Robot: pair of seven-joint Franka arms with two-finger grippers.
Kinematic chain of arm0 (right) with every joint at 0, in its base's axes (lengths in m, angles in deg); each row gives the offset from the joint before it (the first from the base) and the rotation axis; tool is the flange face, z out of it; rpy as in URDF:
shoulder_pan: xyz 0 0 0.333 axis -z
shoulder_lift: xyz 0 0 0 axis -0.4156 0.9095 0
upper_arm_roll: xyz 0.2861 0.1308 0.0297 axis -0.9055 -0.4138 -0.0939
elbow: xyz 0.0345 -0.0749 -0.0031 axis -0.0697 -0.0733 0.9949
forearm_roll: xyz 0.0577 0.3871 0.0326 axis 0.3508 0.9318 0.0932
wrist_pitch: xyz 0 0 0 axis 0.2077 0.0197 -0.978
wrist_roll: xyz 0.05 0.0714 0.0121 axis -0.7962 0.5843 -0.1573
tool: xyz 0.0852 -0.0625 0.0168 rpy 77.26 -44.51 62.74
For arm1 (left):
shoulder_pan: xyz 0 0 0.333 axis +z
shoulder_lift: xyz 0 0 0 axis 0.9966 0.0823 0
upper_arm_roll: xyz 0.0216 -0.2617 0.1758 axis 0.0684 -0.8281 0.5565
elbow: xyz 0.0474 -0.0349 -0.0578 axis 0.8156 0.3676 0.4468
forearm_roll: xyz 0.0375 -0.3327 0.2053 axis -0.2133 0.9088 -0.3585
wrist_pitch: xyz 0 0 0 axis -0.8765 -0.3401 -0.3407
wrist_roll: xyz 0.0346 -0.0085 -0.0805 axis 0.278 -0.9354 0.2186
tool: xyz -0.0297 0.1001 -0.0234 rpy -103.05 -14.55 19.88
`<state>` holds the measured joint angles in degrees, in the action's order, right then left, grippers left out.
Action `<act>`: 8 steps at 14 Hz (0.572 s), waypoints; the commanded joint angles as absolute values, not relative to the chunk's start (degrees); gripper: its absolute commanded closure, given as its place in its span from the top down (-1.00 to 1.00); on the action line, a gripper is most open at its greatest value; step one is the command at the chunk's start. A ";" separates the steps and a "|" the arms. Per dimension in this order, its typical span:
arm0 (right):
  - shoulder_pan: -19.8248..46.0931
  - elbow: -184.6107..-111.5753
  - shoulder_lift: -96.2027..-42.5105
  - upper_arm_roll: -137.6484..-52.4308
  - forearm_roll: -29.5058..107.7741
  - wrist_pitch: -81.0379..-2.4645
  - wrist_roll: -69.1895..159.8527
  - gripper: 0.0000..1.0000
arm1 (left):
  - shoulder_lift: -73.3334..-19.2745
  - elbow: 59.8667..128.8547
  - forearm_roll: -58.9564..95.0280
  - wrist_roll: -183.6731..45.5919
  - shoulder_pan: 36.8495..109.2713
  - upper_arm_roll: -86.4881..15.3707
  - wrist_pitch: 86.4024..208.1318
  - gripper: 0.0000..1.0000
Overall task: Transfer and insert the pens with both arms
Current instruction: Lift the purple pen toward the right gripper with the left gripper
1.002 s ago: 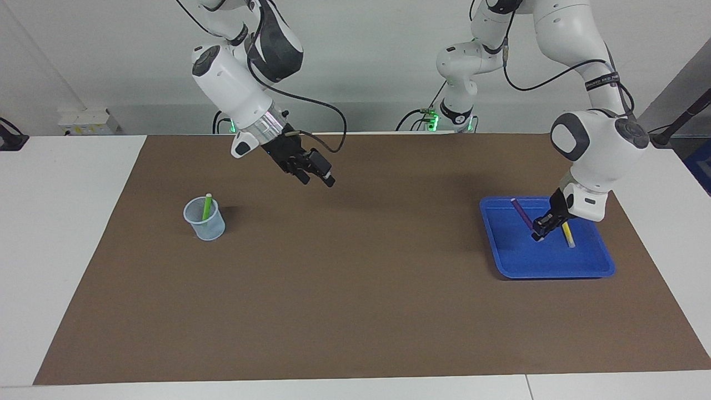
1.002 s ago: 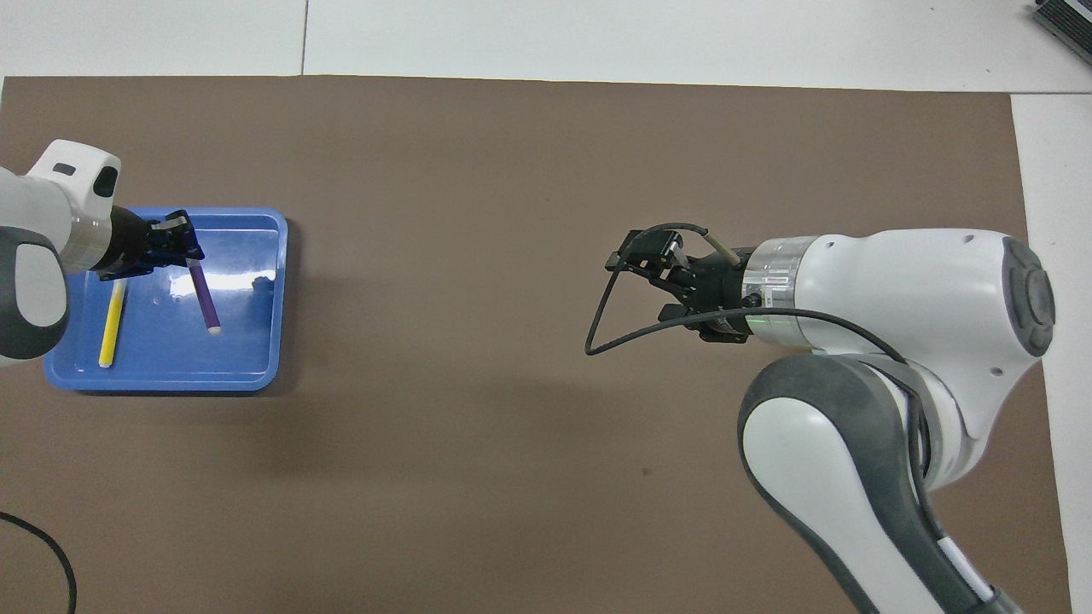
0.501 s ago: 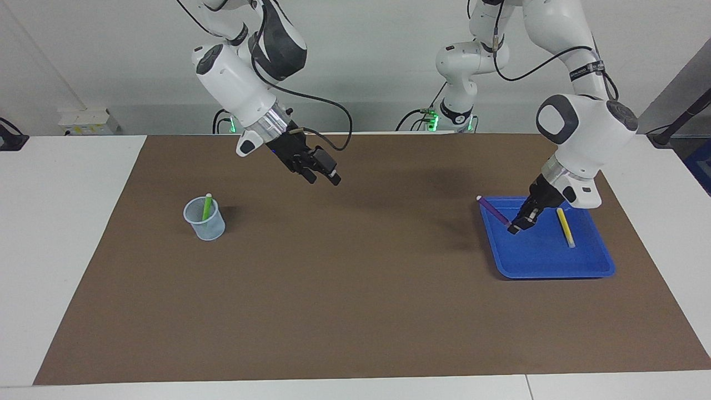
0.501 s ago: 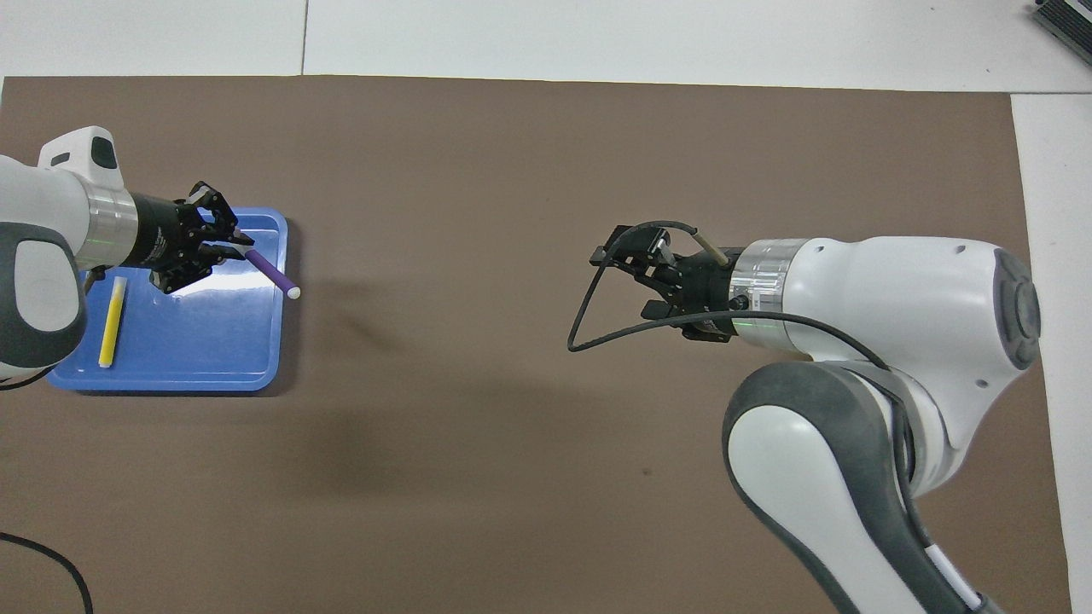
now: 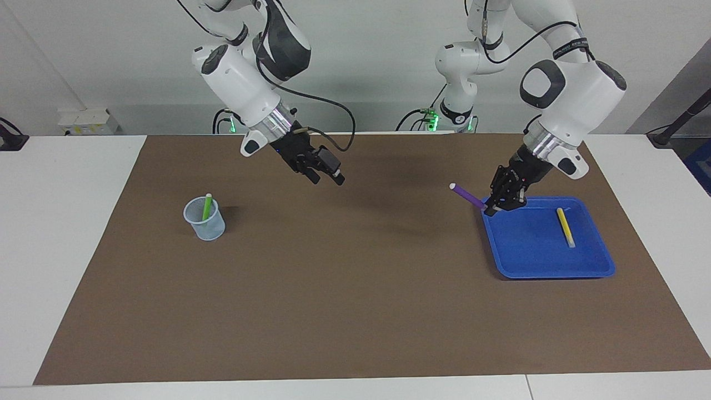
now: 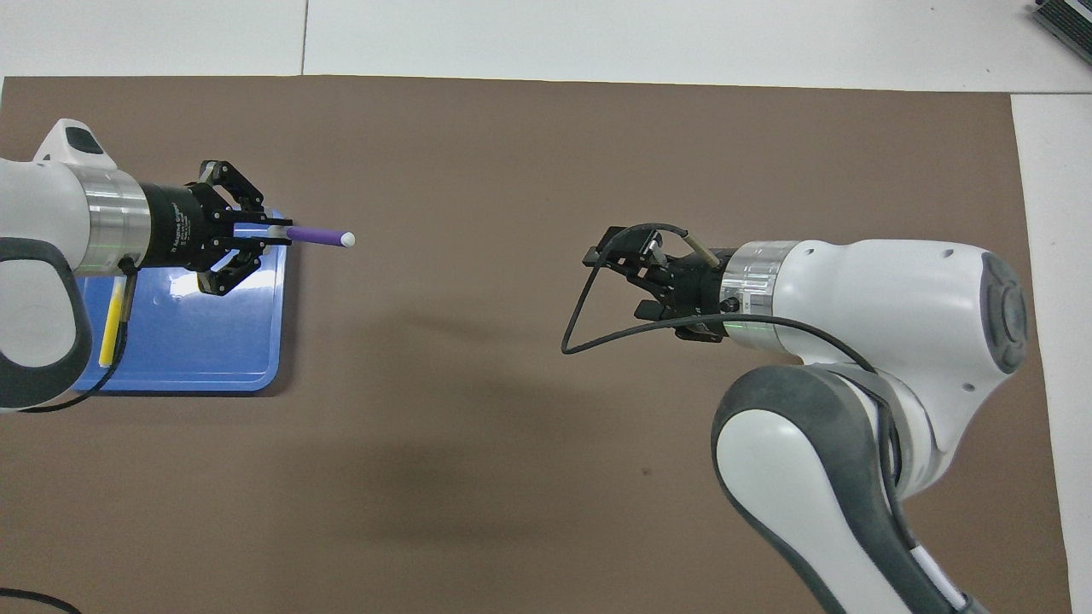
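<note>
— Where is the purple pen [image 5: 467, 195]?
— Clamped in the left gripper [image 5: 492, 208], raised over the blue tray's [image 5: 547, 261] corner.
— And the right gripper [image 5: 328, 176]?
— Over the mat's [image 5: 355, 311] middle, fingers apart, empty.

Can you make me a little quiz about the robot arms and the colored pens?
1. True or false: the green pen stands in the clear cup.
2. Which pen lies in the blue tray? A purple, B yellow, C green.
3. Fill in: the left gripper is shut on the ____ pen, up in the air over the tray's edge.

Key:
1. True.
2. B, the yellow pen lies flat there.
3. Purple. The purple pen points toward the right gripper, which is open over the brown mat and holds nothing.
</note>
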<state>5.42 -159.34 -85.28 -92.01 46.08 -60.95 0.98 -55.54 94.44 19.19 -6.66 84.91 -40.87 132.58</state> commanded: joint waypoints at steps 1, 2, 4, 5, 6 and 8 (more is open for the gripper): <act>3.47 -159.48 -84.35 -91.97 47.83 -65.91 -2.99 1.00 | -59.60 97.74 20.41 3.47 81.51 -40.09 133.85 -1.00; 2.86 -159.22 -84.09 -91.97 48.01 -66.96 -4.05 1.00 | -60.57 99.14 20.41 6.28 80.37 -40.09 135.26 -1.00; 2.06 -159.04 -83.91 -91.97 49.93 -68.99 -4.24 1.00 | -62.51 101.95 20.41 10.77 77.99 -40.09 137.72 -1.00; 1.97 -159.04 -83.91 -91.97 50.03 -69.00 -4.24 1.00 | -63.47 103.54 20.41 12.79 76.85 -40.09 139.12 -1.00; 0.75 -158.95 -83.91 -91.97 50.12 -69.00 -4.59 1.00 | -64.35 104.77 20.41 14.73 76.14 -40.09 140.44 -1.00; -0.31 -158.60 -83.91 -91.97 50.12 -69.26 -5.90 1.00 | -65.15 106.01 20.41 18.41 74.12 -40.09 142.73 -1.00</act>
